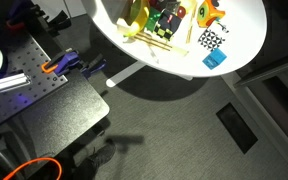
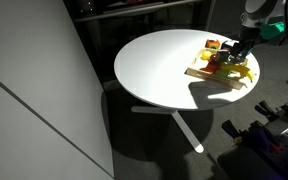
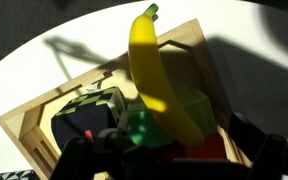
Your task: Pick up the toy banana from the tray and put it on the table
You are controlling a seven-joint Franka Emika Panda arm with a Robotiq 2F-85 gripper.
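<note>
here the toy banana (image 3: 162, 80) fills the middle of the wrist view. it lies crosswise over the tray (image 3: 44, 115), its green-tipped stem sticking out past the tray's far rim and its lower end resting over a lime-green toy (image 3: 139, 130). a black blocky toy (image 3: 84, 120) sits just beside that one, also inside the tray. the gripper (image 3: 172, 150) hangs right above them with its claw spread wide. one dark finger shows at the lower left of the view and the other at the lower right, with the banana's lower end between them, and neither finger touches it. the claw has hold of nothing.

in an exterior view the tray (image 2: 199, 71) sits close to the edge of the round white table (image 2: 159, 70), with the gripper (image 2: 239, 52) low over it and a strip of yellow, the banana (image 2: 242, 74), at the tray's side nearest that edge. in an exterior view a black-and-white checkered square (image 1: 212, 40) and a small blue square (image 1: 215, 60) lie on the tabletop (image 1: 249, 40) beside the tray (image 1: 154, 44), near the table's edge. an orange-and-green toy (image 1: 206, 12) stands just past the checkered square. a dark perforated workbench (image 1: 44, 100) stands well apart from the table.
</note>
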